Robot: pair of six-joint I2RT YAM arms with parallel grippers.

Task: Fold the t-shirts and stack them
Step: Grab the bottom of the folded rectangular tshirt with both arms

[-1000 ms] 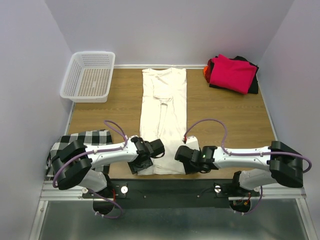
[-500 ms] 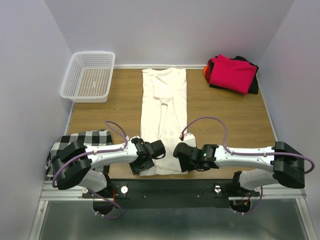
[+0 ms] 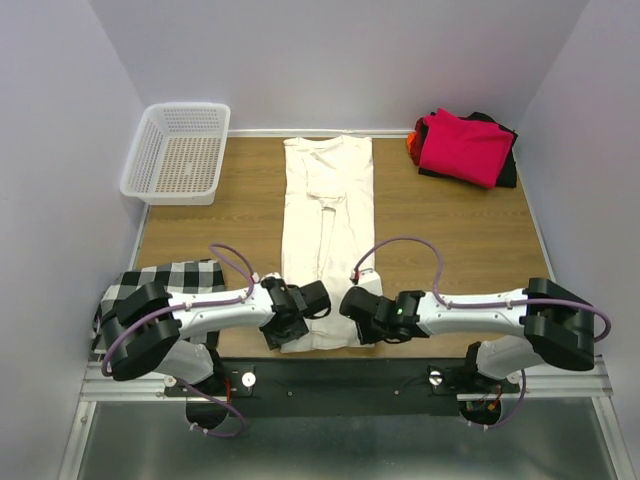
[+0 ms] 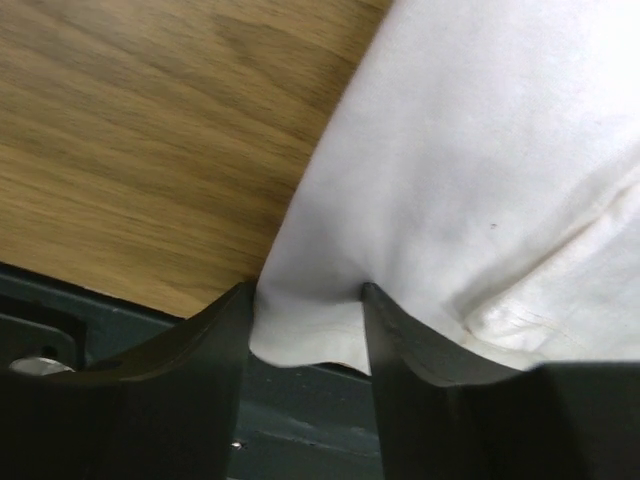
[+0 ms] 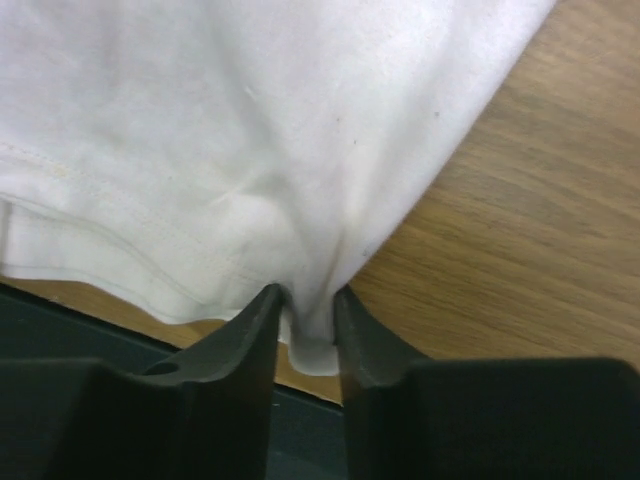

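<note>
The cream t-shirt (image 3: 325, 220) lies as a long narrow strip down the middle of the wooden table, collar end far. My left gripper (image 3: 283, 338) sits at its near left corner; in the left wrist view the gripper (image 4: 305, 290) is open, with the hem corner (image 4: 300, 335) lying flat between the fingers. At the near right corner my right gripper (image 3: 362, 330) is shut on the shirt, and the right wrist view shows this gripper (image 5: 307, 292) pinching a bunched fold of cream fabric (image 5: 250, 130). A magenta-red shirt (image 3: 465, 145) tops a stack with black (image 3: 505, 170) and orange (image 3: 412, 148) ones.
A white mesh basket (image 3: 178, 150) stands at the far left corner. A black-and-white checked cloth (image 3: 165, 280) lies at the near left, partly under the left arm. The dark rail (image 4: 300, 430) runs along the table's near edge just below both hem corners.
The right gripper has slid left onto the shirt's near right corner and narrowed its jaws onto the fabric. The left gripper has barely moved.
</note>
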